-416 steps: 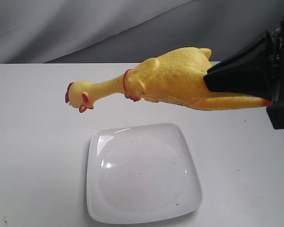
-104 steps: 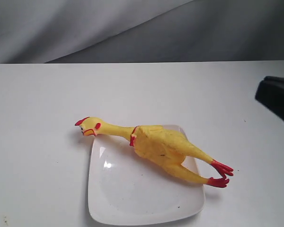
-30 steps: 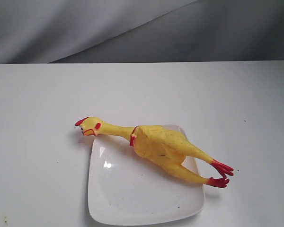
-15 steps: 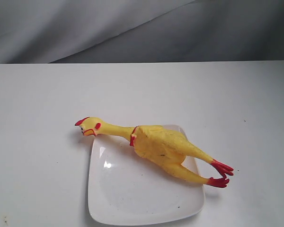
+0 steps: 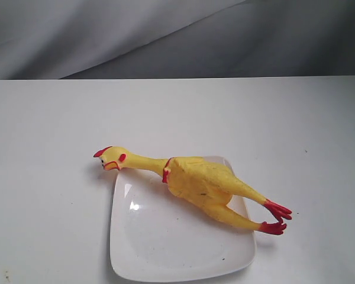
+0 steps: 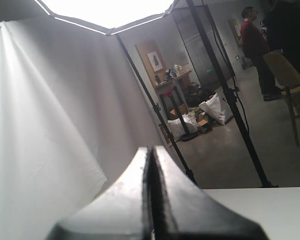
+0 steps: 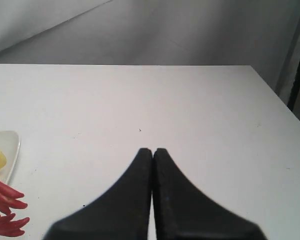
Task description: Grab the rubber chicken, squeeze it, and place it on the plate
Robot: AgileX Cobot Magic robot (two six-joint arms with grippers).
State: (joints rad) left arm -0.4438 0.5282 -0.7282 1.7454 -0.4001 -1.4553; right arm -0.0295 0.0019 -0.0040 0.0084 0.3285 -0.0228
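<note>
Evidently delivered, the long yellow rubber chicken [image 5: 198,184] lies diagonally over the glossy white square plate [image 5: 165,248], too long for it: head overhangs left, feet right. The left jaws and right jaws sit closed, empty.

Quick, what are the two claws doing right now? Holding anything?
Left claw: closed, holding nothing.
Right claw: closed, holding nothing.

white table [image 5: 59,118] at lower right, white draped backdrop [image 5: 165,35] at left, black stand poles [image 6: 226,90], man in red shirt [image 6: 253,42], wooden chair [image 6: 286,70], white bags [image 6: 213,107] on floor
</note>
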